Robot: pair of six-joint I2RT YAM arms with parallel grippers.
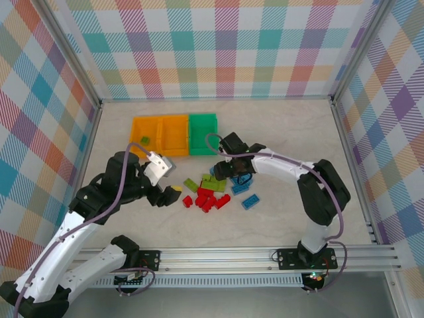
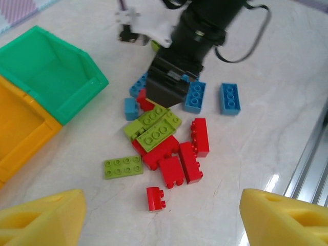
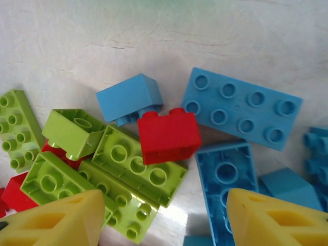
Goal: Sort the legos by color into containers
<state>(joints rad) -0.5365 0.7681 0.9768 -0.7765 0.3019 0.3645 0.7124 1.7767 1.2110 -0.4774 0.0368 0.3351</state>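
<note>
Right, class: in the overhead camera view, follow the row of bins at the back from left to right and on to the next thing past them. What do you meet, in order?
The first orange bin, holding a lime brick → second orange bin → green bin → right arm's black wrist.

The right gripper point(image 3: 164, 202) is open. Between its fingertips, a red brick point(image 3: 169, 134) touches lime green bricks point(image 3: 136, 166) and light blue bricks point(image 3: 241, 107).

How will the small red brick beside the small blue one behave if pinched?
Red brick looks like rigid moulded plastic, so probably no give. Glossy sides may slip between the right fingers. It seems propped on a lime brick, so a push likely tips it.
</note>
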